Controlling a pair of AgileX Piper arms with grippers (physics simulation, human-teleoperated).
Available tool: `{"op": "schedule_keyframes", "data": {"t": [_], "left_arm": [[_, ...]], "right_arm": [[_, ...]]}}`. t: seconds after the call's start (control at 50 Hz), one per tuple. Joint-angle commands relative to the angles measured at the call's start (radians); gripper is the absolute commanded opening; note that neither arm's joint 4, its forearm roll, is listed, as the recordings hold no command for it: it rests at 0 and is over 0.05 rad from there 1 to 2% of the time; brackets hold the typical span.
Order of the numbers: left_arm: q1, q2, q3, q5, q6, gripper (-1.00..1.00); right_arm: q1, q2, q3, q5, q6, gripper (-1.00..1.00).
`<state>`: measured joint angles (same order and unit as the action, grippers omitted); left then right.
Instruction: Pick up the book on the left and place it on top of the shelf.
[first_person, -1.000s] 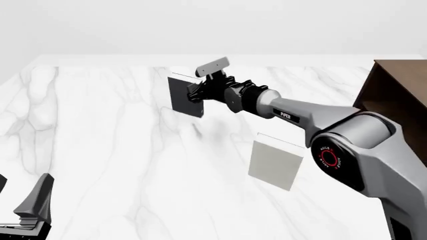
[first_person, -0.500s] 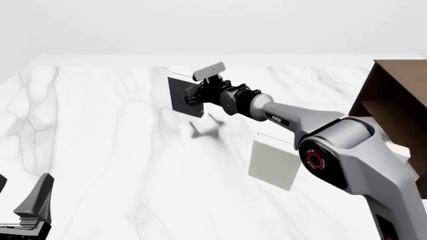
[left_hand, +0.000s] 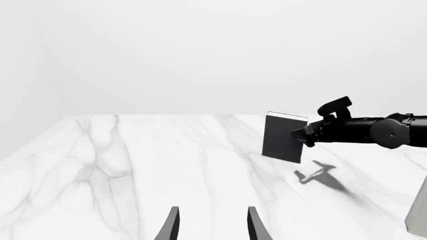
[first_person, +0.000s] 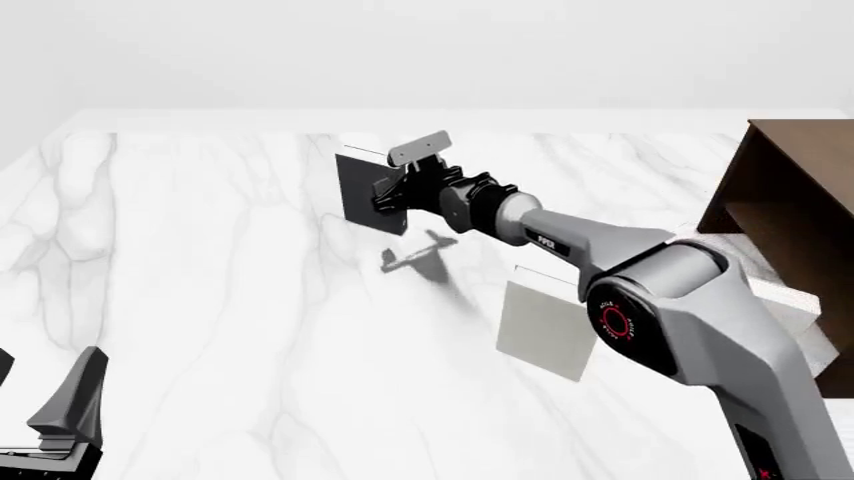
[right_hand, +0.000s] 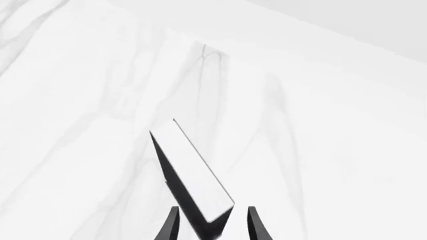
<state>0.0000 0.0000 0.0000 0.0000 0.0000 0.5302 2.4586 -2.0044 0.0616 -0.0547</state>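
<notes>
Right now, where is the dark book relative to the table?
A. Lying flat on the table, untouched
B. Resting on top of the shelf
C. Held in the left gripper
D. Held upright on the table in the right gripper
D: the book stands upright in the right gripper, and it is still on the table where it stood before.

The shelf (first_person: 798, 215) runs off the front view's right edge, so only its left part shows. A grey book (left_hand: 418, 214) is cut by the left wrist view's right edge. The right gripper (first_person: 391, 194) covers the book's (first_person: 367, 192) right edge, hiding where its fingertips touch. The left gripper (first_person: 60, 415) is cropped at the front view's near left corner. The right arm hides the near grey book's (first_person: 545, 330) right corner.
</notes>
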Motion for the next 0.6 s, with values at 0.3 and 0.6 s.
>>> {"op": "schedule_keyframes", "data": {"t": [0.3,0.6], "left_arm": [[0.0,0.0,0.0,0.0,0.0,1.0],[0.0,0.0,0.0,0.0,0.0,1.0]], "right_arm": [[-0.002,0.024,-0.028,0.007,0.005,1.0],[-0.014,-0.015,0.046,-0.059,0.0,-1.0]]}}
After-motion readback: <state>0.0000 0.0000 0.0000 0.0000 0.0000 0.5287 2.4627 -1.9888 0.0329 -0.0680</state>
